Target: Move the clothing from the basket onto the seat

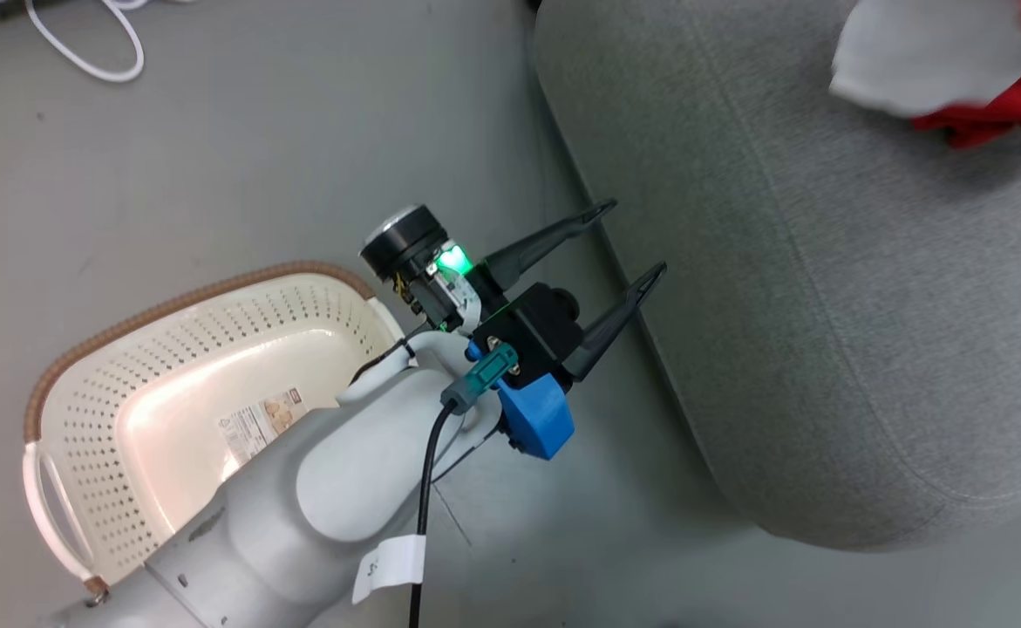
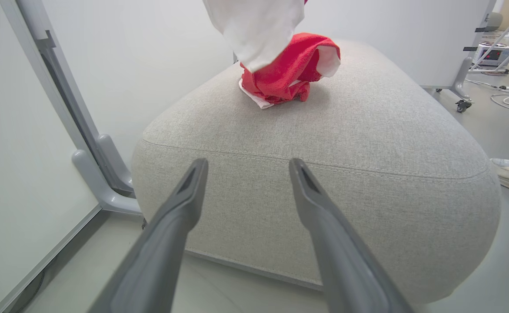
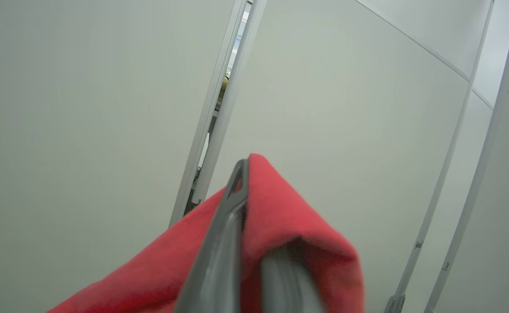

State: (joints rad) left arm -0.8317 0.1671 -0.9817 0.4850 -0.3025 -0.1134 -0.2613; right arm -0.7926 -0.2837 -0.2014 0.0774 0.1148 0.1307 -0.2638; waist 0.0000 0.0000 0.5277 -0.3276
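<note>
Our right pincer (image 3: 247, 195) is clamping a fold of the bright red soft fabric clothing with white trim (image 3: 284, 208). We are judging that this piece is dangling directly above the red heap lying on the far end of the large light-grey upholstered seat (image 1: 824, 305), so the release is looking like a straight drop. Our left pincer (image 1: 635, 237) is gaping wide and empty, pointing at the seat's near side, beside the oval cream-white perforated plastic basket (image 1: 214, 323).

My left forearm (image 1: 301, 497) hides part of the basket (image 1: 126, 366); the clothing (image 1: 998, 109), blurred, runs off the corner and my right pincer (image 3: 256, 234) is out of view.
</note>
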